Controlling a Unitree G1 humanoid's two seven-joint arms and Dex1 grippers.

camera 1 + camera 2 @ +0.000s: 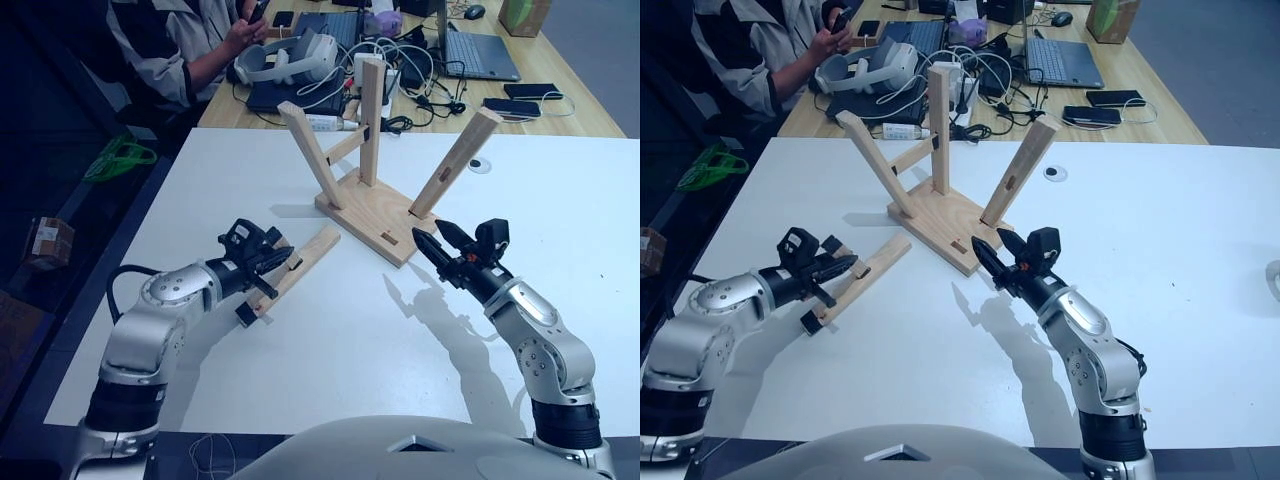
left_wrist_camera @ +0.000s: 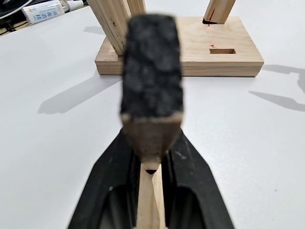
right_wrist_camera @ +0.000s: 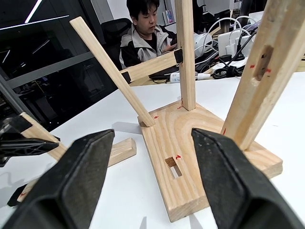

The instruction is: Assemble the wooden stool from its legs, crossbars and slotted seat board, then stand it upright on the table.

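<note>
The slotted seat board (image 1: 375,213) lies flat on the white table with three legs (image 1: 311,152) standing up from it; a crossbar (image 1: 345,145) joins two of them. One slot (image 3: 172,167) near the board's front corner is empty. A loose wooden leg (image 1: 296,269) with a black pad at its end lies left of the board, and my left gripper (image 1: 268,262) is shut on a short crossbar over it; the crossbar (image 2: 151,129) sits between the fingers. My right gripper (image 1: 438,242) hangs open just in front of the board's right corner, with nothing between its fingers.
The white table (image 1: 300,370) has free room in front and to the right. Behind it a wooden desk holds laptops (image 1: 480,50), a headset (image 1: 290,55), cables and phones. A person sits at the far left of that desk.
</note>
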